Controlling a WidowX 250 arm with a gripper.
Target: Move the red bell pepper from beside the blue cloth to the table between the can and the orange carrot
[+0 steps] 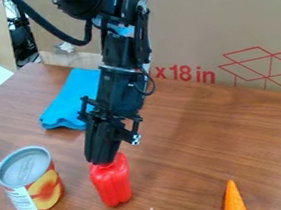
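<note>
Over the near part of the table (175, 172), the gripper (105, 160) hangs down at the top of the red bell pepper, which stands upright beside the can (38, 182). How far open the gripper is cannot be told, nor whether it has hold of the pepper or merely meets it. The step in hand looks like contact at the pepper's top, either grasp or release. Whichever it is, the next move calls for a straight, gentle line, since a sideways push could tip the pepper or knock the can close by.
</note>
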